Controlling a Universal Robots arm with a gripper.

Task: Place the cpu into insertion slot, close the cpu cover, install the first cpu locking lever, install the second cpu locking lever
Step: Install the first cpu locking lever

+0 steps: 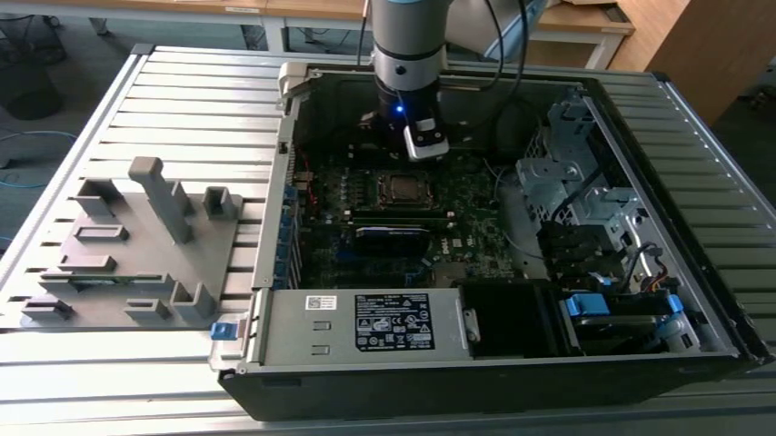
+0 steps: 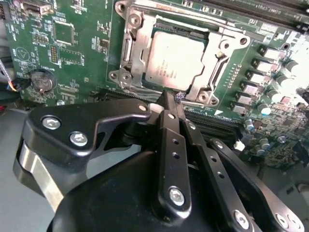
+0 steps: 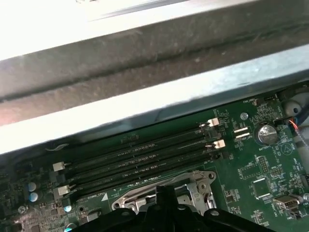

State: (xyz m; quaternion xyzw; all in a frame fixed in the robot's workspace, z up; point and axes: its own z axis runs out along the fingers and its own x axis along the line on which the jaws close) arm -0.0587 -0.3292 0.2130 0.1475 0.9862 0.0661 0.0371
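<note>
Silvery-grey cpu [image 2: 174, 60] seated in the insertion slot [image 2: 164, 24] on the green motherboard [image 2: 82, 53]; cpu cover [image 2: 217, 48] lying flat over it, the pale face showing through the window cut in the frame. Black gripper [image 2: 169, 99] poised just beside the socket's edge, tips over the strip between the cover and the long memory slots [image 3: 140, 159]; fingers [image 2: 169, 145] drawn together, nothing held between them. Round coin cell [image 2: 41, 81] on the board, well apart from the socket. From the exterior view: arm [image 1: 406, 36] reaching straight down into the open computer case [image 1: 485, 381]; socket near the middle of the board; grey moulded fixture [image 1: 134, 245] on the slatted table [image 1: 194, 73] at the exterior view's left, beside the case; labelled power supply box [image 1: 363, 322] along the case's near wall.
</note>
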